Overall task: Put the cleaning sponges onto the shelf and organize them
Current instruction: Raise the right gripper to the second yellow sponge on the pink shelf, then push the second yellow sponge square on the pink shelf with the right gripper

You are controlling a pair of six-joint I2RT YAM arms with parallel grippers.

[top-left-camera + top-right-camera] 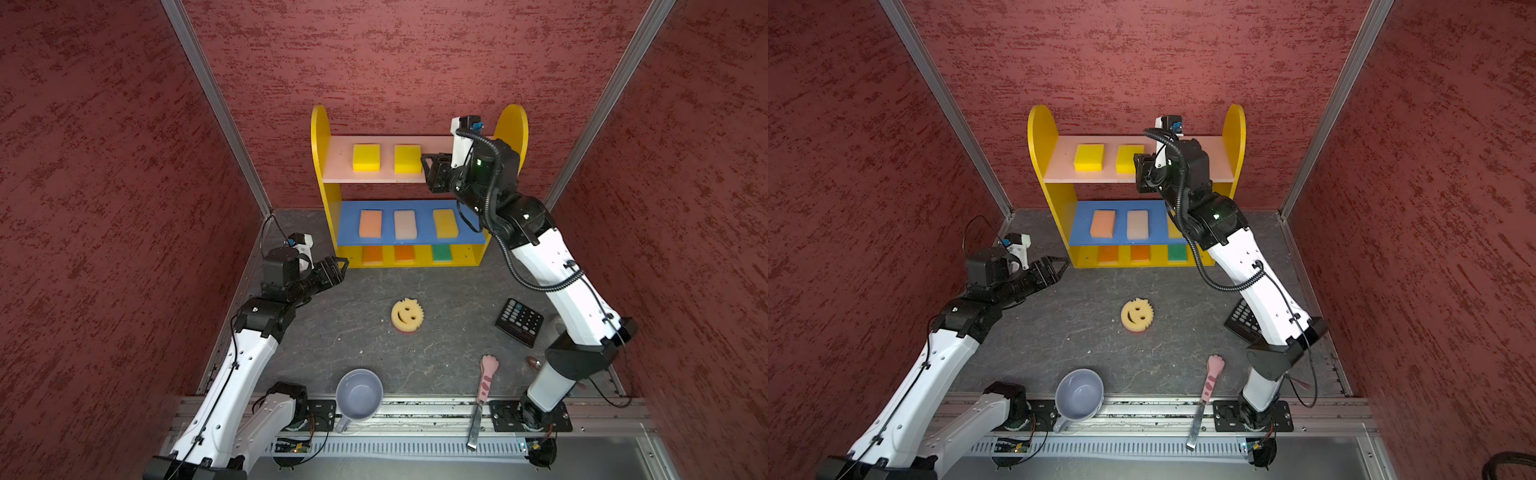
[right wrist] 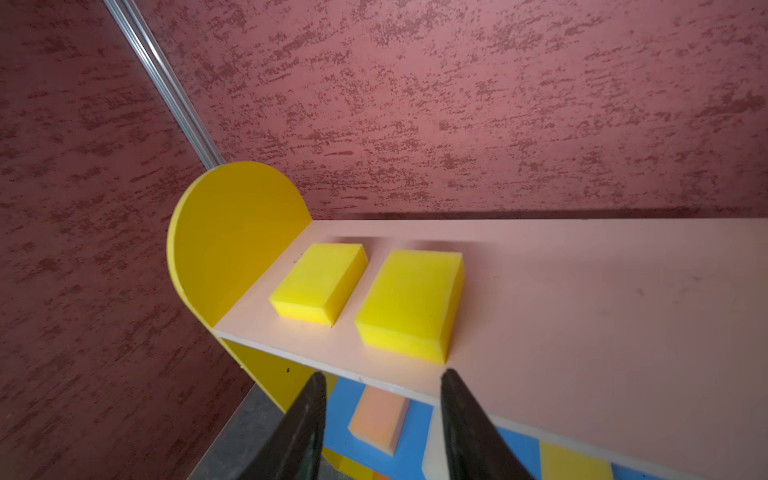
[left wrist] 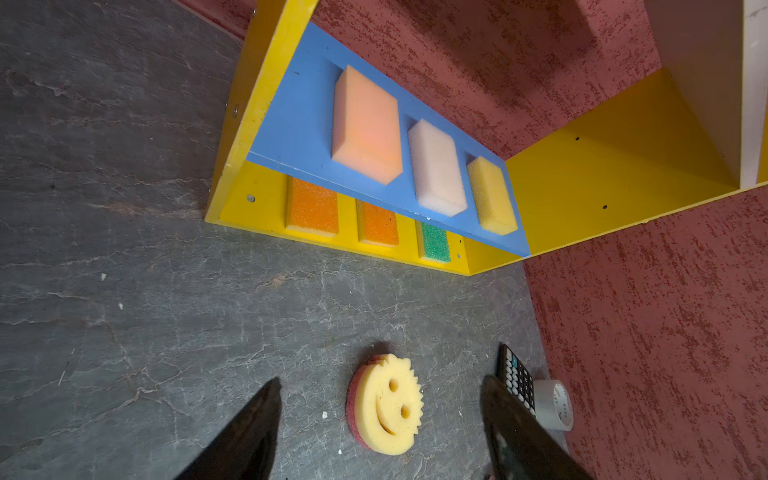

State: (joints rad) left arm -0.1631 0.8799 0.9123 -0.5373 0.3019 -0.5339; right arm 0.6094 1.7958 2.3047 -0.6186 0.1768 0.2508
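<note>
The shelf (image 1: pixel 320 137) stands against the back wall. Two yellow cleaning sponges (image 1: pixel 366 157) (image 1: pixel 407 158) lie on its pink top board (image 2: pixel 582 299). A peach sponge (image 1: pixel 370 223), a pale pink one (image 1: pixel 405 224) and a yellow one (image 1: pixel 445 223) lie on the blue board. Two orange sponges (image 3: pixel 311 205) (image 3: pixel 378 224) and a green one (image 3: pixel 435 243) sit on the bottom board. The round smiley sponge (image 1: pixel 407 314) lies on the floor. My left gripper (image 1: pixel 338 268) hovers open and empty left of the shelf's foot. My right gripper (image 2: pixel 383 372) is open and empty at the top board's front edge, beside the second yellow sponge.
A black calculator (image 1: pixel 519 322) lies at the right, with a tape roll (image 3: pixel 555 405) beyond it. A grey-blue mug (image 1: pixel 358 395) and a pink cat-paw tool (image 1: pixel 484 386) sit at the front edge. Red walls close in on three sides.
</note>
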